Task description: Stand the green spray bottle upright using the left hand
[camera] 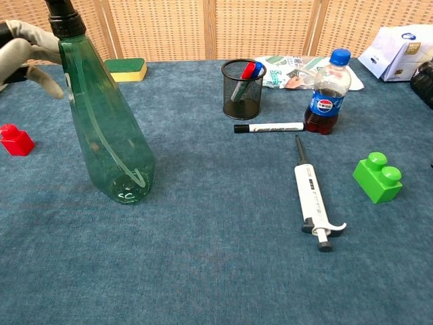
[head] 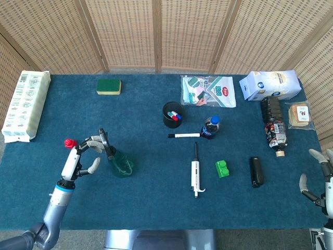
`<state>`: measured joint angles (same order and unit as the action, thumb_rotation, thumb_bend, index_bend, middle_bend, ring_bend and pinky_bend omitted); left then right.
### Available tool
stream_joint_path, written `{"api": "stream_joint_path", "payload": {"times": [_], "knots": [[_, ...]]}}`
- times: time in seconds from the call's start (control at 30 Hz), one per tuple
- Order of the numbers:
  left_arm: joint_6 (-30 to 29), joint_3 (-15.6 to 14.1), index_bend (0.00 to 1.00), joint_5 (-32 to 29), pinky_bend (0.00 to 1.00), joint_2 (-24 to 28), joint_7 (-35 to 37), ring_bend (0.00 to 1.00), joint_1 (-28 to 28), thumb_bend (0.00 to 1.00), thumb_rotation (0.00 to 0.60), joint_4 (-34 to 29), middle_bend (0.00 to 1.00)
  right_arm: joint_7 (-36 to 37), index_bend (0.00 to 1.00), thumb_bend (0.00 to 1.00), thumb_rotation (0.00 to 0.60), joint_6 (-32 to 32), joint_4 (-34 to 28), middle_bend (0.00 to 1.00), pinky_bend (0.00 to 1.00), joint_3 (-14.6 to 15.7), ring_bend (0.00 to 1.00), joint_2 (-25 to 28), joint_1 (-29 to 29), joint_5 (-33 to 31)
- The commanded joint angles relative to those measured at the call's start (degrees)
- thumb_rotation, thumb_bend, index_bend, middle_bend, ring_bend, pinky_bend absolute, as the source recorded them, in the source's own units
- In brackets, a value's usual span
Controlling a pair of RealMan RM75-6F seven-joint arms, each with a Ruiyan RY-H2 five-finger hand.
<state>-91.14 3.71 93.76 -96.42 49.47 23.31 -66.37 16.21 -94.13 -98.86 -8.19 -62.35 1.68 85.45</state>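
The green spray bottle [head: 120,163] [camera: 105,128] stands upright on its base on the blue cloth, black cap on top. My left hand [head: 78,159] [camera: 27,44] is just left of the bottle's neck, fingers spread and a small gap away from it, holding nothing. My right hand [head: 318,179] hangs off the table's right edge with its fingers apart and empty; the chest view does not show it.
A red brick [head: 69,142] [camera: 15,139] lies left of the bottle, close to my left hand. To the right are a mesh pen cup [head: 172,114], a marker [camera: 268,127], a cola bottle [camera: 327,95], a pipette [camera: 312,196] and a green brick [camera: 378,177].
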Motion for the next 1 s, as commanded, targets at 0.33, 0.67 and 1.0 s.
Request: {"api": "stream_joint_path", "payload": {"times": [0.33, 0.67, 1.0], "knots": [[-2.69, -1.24, 0.41, -4.0, 0.47, 16.09, -13.31, 0.32, -7.39, 0.44, 0.319, -16.56, 0.36, -9.34, 0.18, 0.55, 0.6, 4.76, -3.58, 0.22, 0.12, 0.49, 0.05, 3.28, -1.37, -3.08], [1.01, -5.34, 0.42, -8.7, 0.38, 31.99, -31.05, 0.3, -12.68, 0.44, 0.338, -29.11, 0.37, -18.26, 0.2, 0.55, 0.6, 9.3, -5.84, 0.22, 0.12, 0.67, 0.05, 4.95, -3.8, -5.57], [1.22, -8.15, 0.41, -11.95, 0.35, 40.89, -44.62, 0.28, -17.51, 0.44, 0.342, -36.69, 0.35, -25.02, 0.21, 0.55, 0.6, 10.98, -5.52, 0.22, 0.1, 0.73, 0.04, 5.15, -5.51, -6.6]]}}
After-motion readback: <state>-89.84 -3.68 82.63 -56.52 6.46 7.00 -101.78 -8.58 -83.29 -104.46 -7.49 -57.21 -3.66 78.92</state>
